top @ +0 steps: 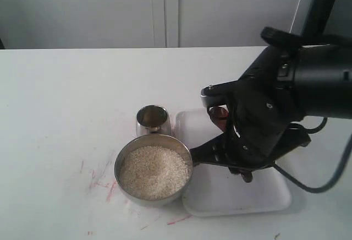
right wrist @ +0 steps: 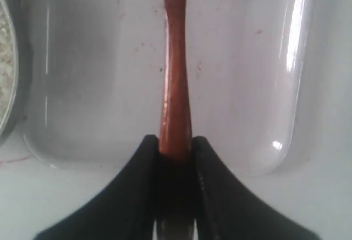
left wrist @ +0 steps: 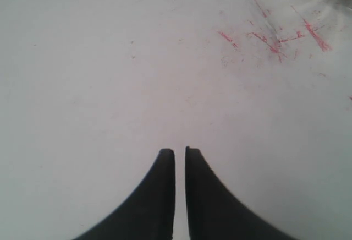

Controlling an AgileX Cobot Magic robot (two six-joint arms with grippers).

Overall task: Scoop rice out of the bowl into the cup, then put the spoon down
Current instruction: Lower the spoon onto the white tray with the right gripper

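Right gripper [right wrist: 176, 143] is clamping tight on the slim handle of the dark reddish-brown wooden spoon [right wrist: 175, 75], hovering over the white plastic tray [top: 258, 198]. The wide shiny steel bowl [top: 117, 168] is sitting just left of the tray, holding off-white rice [top: 153, 171]. The small steel cup [top: 153, 120] just beyond it is looking empty. I'm guessing setting the spoon down in the tray is next. Left gripper [left wrist: 180, 152] is idling nearly closed, holding nothing.

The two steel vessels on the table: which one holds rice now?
The wide bowl, nearer the camera, holds off-white rice well below its rim. The small cup just behind it shows only a dark, reflective inside.
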